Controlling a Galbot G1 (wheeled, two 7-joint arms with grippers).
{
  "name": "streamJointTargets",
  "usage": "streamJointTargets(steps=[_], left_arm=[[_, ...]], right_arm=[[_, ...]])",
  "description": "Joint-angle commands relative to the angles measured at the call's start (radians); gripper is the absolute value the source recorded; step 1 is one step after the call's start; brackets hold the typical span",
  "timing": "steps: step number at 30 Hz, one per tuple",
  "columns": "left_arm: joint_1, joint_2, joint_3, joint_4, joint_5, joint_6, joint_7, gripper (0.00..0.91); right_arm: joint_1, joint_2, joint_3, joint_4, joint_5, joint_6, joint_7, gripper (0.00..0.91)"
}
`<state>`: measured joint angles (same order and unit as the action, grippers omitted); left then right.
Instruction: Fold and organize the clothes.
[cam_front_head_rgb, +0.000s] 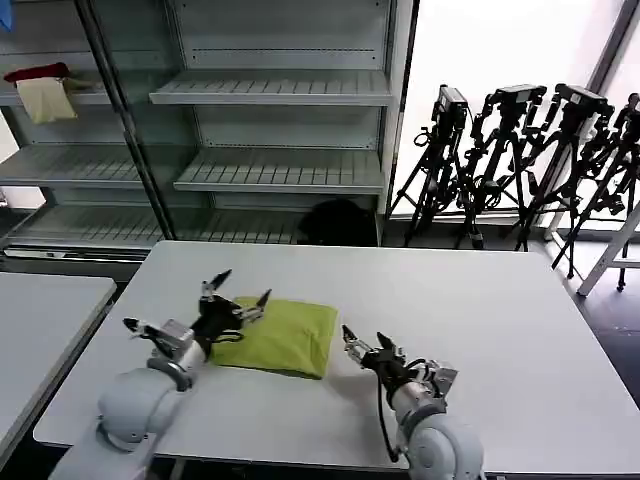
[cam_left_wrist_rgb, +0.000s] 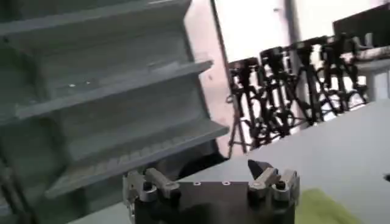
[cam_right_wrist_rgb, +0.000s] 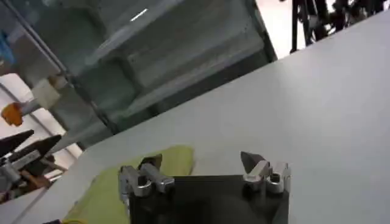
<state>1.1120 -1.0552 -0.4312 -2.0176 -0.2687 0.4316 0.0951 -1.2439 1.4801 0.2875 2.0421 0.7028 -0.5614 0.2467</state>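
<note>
One folded T-shirt (cam_front_head_rgb: 283, 336), graphic prob. hidden

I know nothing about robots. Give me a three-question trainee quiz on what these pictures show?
1. True or false: the T-shirt lies folded on the white table.
2. Which gripper is raised higher? A) left gripper B) right gripper
3. Fill in: both grippers' fingers are ____.

Key: 1 true. 2 A; the right one hovers beside the shirt, apart from it. 3 open.
</note>
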Motion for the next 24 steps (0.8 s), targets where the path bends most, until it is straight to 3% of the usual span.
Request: streamJointTargets(steps=[1, 2, 4, 6, 9, 24], left_arm=[[0.177, -0.003, -0.320, 0.009, -0.075, -0.062, 0.015, 0.907], [0.184, -0.010, -0.320, 0.006, -0.074, -0.063, 0.015, 0.907], [0.198, -0.032, -0.309, -0.004, -0.071, -0.064, 0.013, 0.907], [0.200, -0.046, -0.300, -0.009, -0.071, -0.063, 0.010, 0.907], [0.205, -0.062, -0.289, -0.016, -0.068, -0.065, 0.010, 0.907], [0.241, -0.104, -0.265, -0.007, -0.051, -0.092, 0.008, 0.907]], right_arm=[[0.031, 0.061, -0.118, -0.087, 0.098, -0.024, 0.077, 0.564], [0.032, 0.063, -0.117, -0.094, 0.097, -0.024, 0.078, 0.393], [0.040, 0.069, -0.114, -0.114, 0.095, -0.023, 0.087, 0.171], [0.047, 0.070, -0.108, -0.124, 0.096, -0.023, 0.090, 0.141], [0.058, 0.074, -0.097, -0.139, 0.098, -0.023, 0.087, 0.000], [0.112, 0.098, -0.055, -0.175, 0.103, -0.021, 0.073, 0.000]])
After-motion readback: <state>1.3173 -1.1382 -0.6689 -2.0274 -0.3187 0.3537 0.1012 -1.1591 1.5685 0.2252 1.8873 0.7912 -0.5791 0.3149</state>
